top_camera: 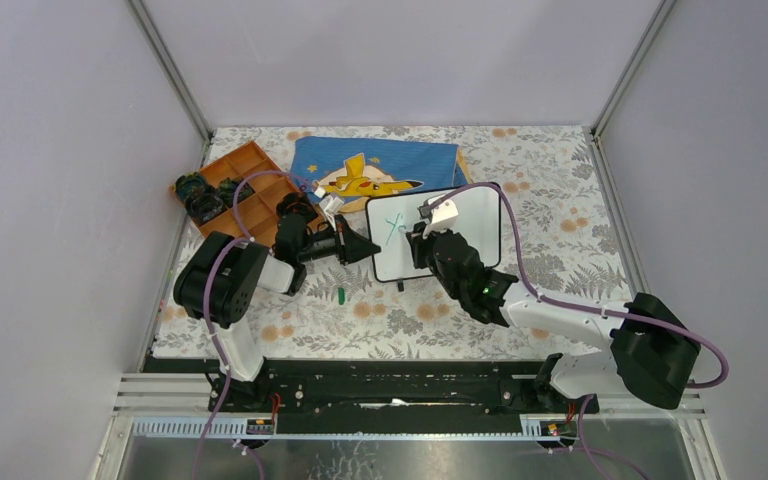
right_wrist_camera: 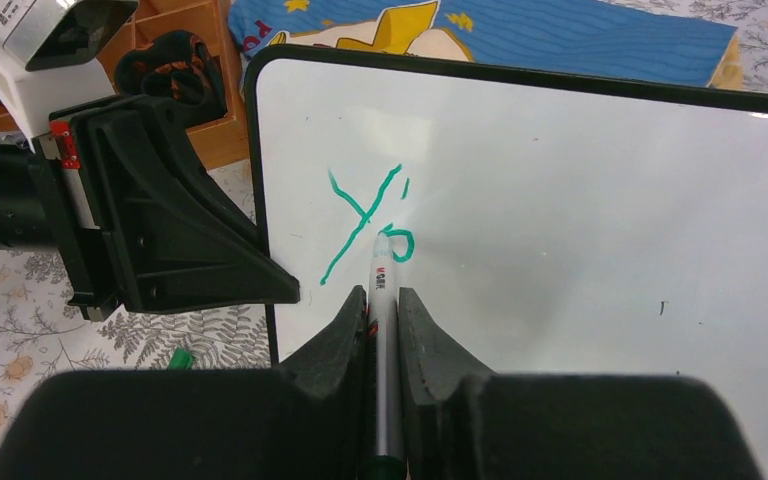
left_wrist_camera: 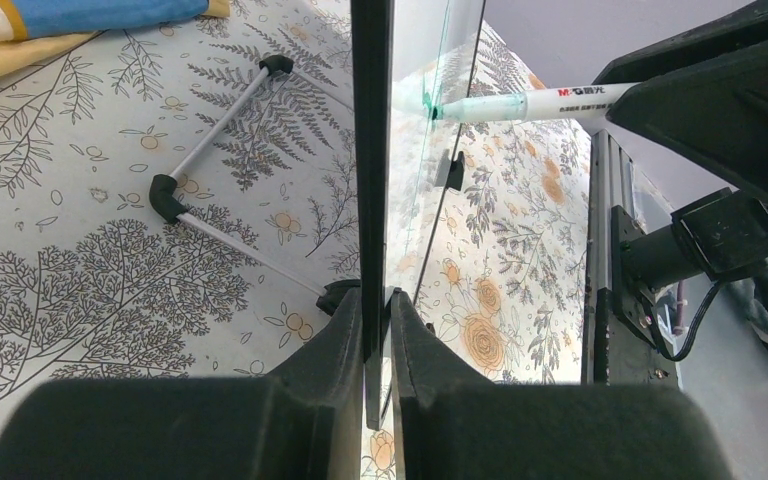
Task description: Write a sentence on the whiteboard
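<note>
The whiteboard (top_camera: 468,222) stands tilted at mid-table, in front of the blue cloth. My left gripper (top_camera: 368,248) is shut on its left edge; in the left wrist view the black frame (left_wrist_camera: 371,150) runs between the jaws (left_wrist_camera: 378,305). My right gripper (right_wrist_camera: 383,292) is shut on a white marker (right_wrist_camera: 380,262), tip against the board (right_wrist_camera: 580,200). The sentence (right_wrist_camera: 365,215) stands as a green "Y", a short tick and a small loop under the tip. The marker (left_wrist_camera: 530,102) touches the board's face in the left wrist view too.
A green marker cap (top_camera: 341,294) lies on the floral tablecloth left of the board. An orange compartment tray (top_camera: 250,185) with dark parts sits at the back left. The blue Pikachu cloth (top_camera: 380,165) lies behind the board. The board's wire stand (left_wrist_camera: 210,150) rests behind it.
</note>
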